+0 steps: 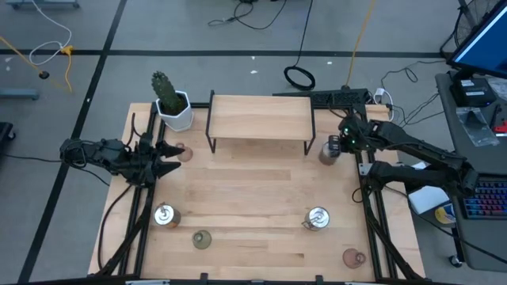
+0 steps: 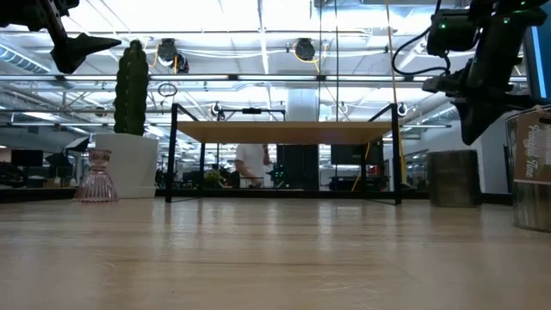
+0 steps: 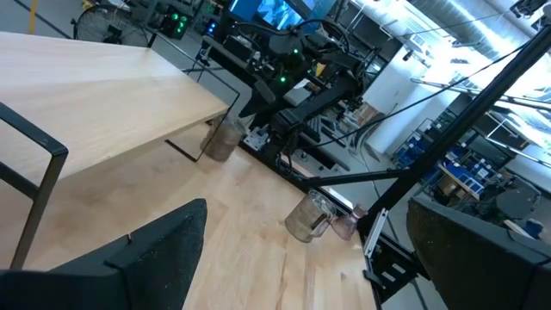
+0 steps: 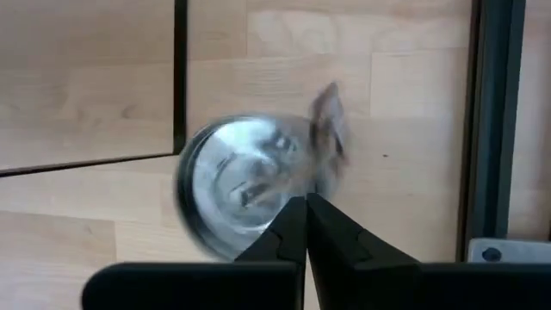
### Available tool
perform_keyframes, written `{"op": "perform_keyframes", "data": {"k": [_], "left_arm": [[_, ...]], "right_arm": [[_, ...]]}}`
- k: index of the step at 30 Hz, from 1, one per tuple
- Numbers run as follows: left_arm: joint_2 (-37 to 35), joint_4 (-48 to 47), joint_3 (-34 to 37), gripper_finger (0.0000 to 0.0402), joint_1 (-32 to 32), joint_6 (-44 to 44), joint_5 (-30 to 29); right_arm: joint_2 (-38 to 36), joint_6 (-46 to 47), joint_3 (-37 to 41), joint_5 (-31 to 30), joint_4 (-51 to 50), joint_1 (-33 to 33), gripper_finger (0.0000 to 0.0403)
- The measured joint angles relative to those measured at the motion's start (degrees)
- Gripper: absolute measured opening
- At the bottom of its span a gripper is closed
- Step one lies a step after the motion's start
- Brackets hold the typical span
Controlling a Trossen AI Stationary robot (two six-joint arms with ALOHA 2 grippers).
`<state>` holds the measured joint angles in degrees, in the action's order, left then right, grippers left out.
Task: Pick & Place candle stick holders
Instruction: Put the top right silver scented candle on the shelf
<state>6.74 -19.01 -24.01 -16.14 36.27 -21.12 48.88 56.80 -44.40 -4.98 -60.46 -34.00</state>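
Observation:
My left gripper (image 1: 171, 154) is open and empty, held above the table at the far left, beside a pink glass holder (image 1: 184, 152) that stands on its base by the cactus pot. My right gripper (image 4: 306, 203) is shut and hangs just above a silvery round holder (image 4: 237, 185), which stands on the table by the right leg of the riser (image 1: 260, 117). In the low view its fingers (image 2: 469, 129) are clear of the holder's top (image 2: 454, 176). Two more silvery holders (image 1: 164, 214) (image 1: 318, 218), an olive glass holder (image 1: 202, 239) and a second pink one (image 1: 354, 257) stand toward the near edge.
A green cactus in a white pot (image 1: 173, 104) stands at the far left corner. The wooden riser on black legs spans the far middle. Black frame rails (image 1: 372, 214) run along both table sides. Bare wood (image 1: 245, 186) lies between the riser and the near holders.

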Motion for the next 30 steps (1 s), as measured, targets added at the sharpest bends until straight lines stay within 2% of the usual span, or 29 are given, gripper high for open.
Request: {"op": "perform_keyframes", "data": {"k": [9,18,22,30], "left_arm": [[0.0,0.0,0.0,0.0395,0.0,0.2,0.0],[0.0,0.0,0.0,0.0395,0.0,0.2,0.1],[0.0,0.0,0.0,0.0395,0.0,0.0,0.1],[0.0,-0.1,0.0,0.0395,0.0,-0.1,0.1]], "right_arm": [[0.1,0.0,0.0,-1.0,-0.8,0.0,0.0001],[-0.9,-5.8,0.0,-1.0,-0.6,0.0,0.0007],[-0.9,-6.6,0.0,-1.0,-0.7,0.0,0.0036],[-0.4,-4.8,0.0,-1.2,-6.3,0.0,0.0126]]}}
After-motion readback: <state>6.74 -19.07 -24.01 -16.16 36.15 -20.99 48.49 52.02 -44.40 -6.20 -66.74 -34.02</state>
